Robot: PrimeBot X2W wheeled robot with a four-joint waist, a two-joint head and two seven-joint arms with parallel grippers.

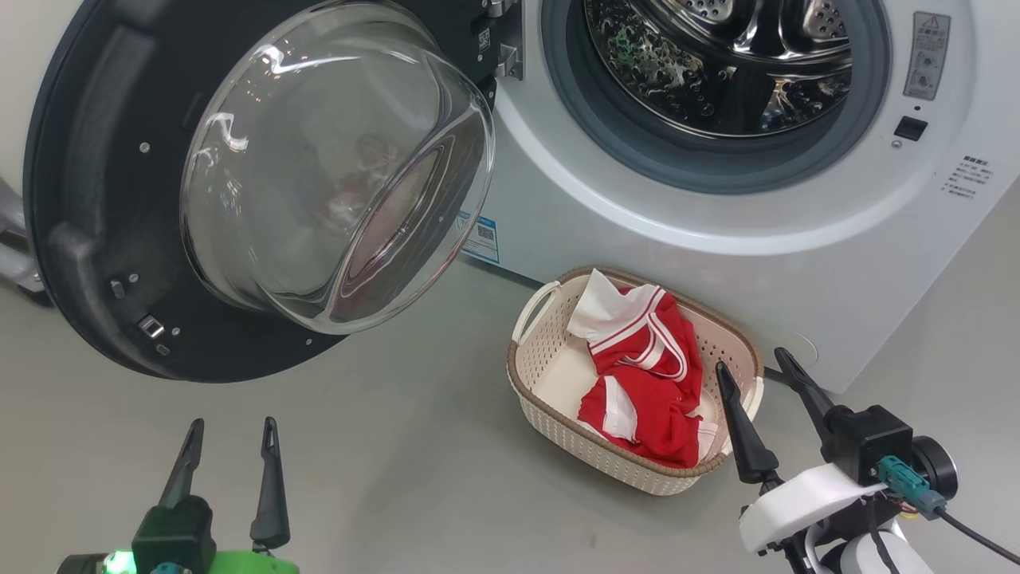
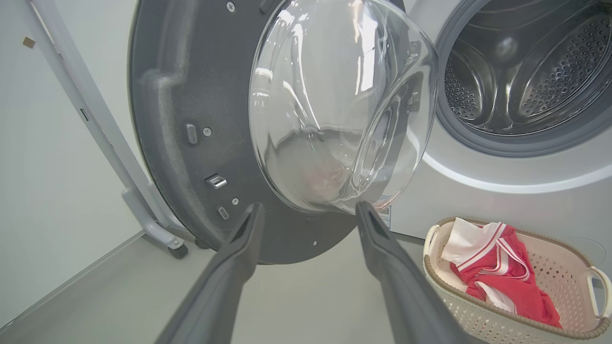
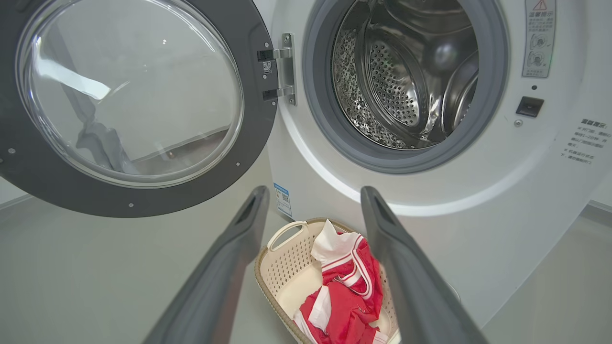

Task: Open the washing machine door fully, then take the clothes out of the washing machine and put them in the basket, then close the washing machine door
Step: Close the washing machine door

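The washing machine door (image 1: 96, 199) is matt black plastic around clear glossy glass, the washing machine (image 1: 637, 215) smooth white with a shiny perforated steel drum (image 3: 406, 81), the basket (image 1: 550, 414) cream perforated plastic (the clothes (image 1: 645, 383) soft red cloth).

My left pincer (image 1: 233, 424) has two long dark fingers (image 1: 269, 478) on a black block (image 1: 174, 534), over a green housing (image 1: 247, 564) with a glowing light (image 1: 119, 562). My right pincer (image 1: 751, 360) sits on a white shell (image 1: 797, 498), with a teal connector (image 1: 908, 484) and black cable (image 1: 980, 538).

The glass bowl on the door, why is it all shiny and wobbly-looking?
Head view: white streaks of light glare on the glass bowl of the washing machine door, with a faint reddish smear inside; left wrist view: the curved glass bends what lies behind it; right wrist view: seen face-on it looks flatter, with one bright streak.
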